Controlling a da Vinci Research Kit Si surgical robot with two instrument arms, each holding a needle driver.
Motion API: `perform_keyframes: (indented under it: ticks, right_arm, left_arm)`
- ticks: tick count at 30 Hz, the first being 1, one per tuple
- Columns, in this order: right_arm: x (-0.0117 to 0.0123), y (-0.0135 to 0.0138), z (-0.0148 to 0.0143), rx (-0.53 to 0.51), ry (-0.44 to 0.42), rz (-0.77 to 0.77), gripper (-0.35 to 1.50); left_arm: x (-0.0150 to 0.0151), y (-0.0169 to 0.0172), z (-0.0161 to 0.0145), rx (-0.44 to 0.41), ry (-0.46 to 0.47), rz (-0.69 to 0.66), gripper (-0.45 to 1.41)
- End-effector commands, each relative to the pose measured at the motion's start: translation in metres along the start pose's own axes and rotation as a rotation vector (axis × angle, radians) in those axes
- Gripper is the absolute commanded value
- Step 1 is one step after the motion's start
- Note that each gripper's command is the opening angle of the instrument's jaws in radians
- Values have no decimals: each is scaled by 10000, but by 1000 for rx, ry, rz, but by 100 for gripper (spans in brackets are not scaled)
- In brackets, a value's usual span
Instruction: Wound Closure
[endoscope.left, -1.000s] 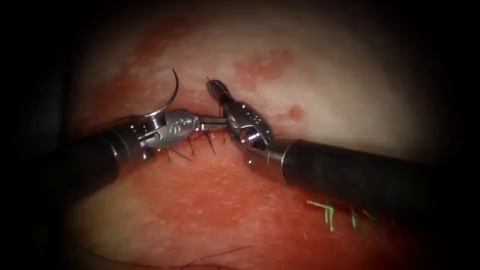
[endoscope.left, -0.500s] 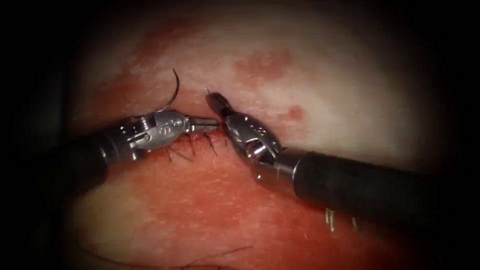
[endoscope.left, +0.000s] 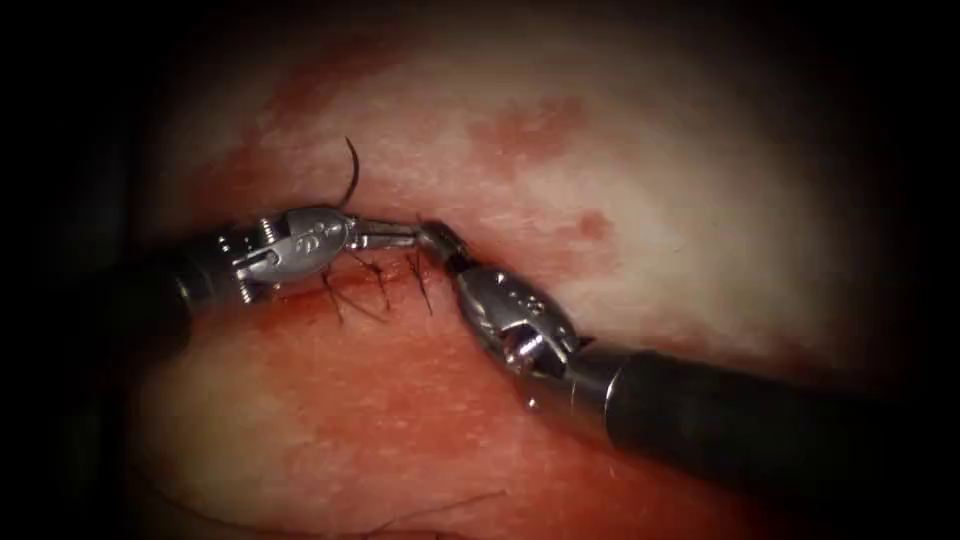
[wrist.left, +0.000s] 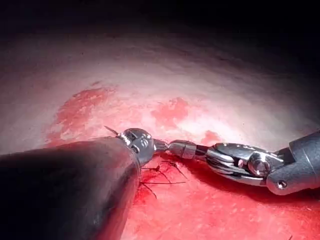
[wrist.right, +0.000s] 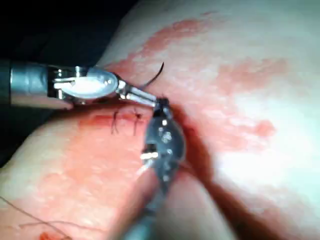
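Observation:
The curved needle (endoscope.left: 351, 172) stands up from the tissue (endoscope.left: 650, 200) just behind my left tool, and neither tool holds it. My left tool (endoscope.left: 400, 237) lies along the cut with its jaws shut, and I cannot see anything between them. My right tool (endoscope.left: 435, 236) comes in from the lower right. Its shut jaws meet the left tool's tip, and a short whisker of thread sticks out past them. The left wrist view shows the two tips, left (wrist.left: 160, 145) and right (wrist.left: 182, 148), touching. In the right wrist view the needle (wrist.right: 156, 75) rises beside the left tool's jaws.
Dark stitch ends (endoscope.left: 380, 288) stick out of the cut below the left tool. A loose strand of thread (endoscope.left: 440, 505) lies on the near tissue. Red fluid (endoscope.left: 420, 400) covers the tissue below the cut, with patches (endoscope.left: 525, 125) above it.
My right tool has swung its jaws down from above the cut to the left tool's tip. My left tool has drawn back to the left. The needle has stayed in place.

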Motion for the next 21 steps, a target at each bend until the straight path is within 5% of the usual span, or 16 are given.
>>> perform_keyframes:
  ticks: [1,21]
  right_arm:
    - [-5,-1,-2,9,-2,-1,-35]
    - [-5,7,-44,60,-15,-37,-35]
  left_arm:
    - [0,-6,7,3,2,0,-45]
    - [-8,-58,17,57,3,-36,-45]
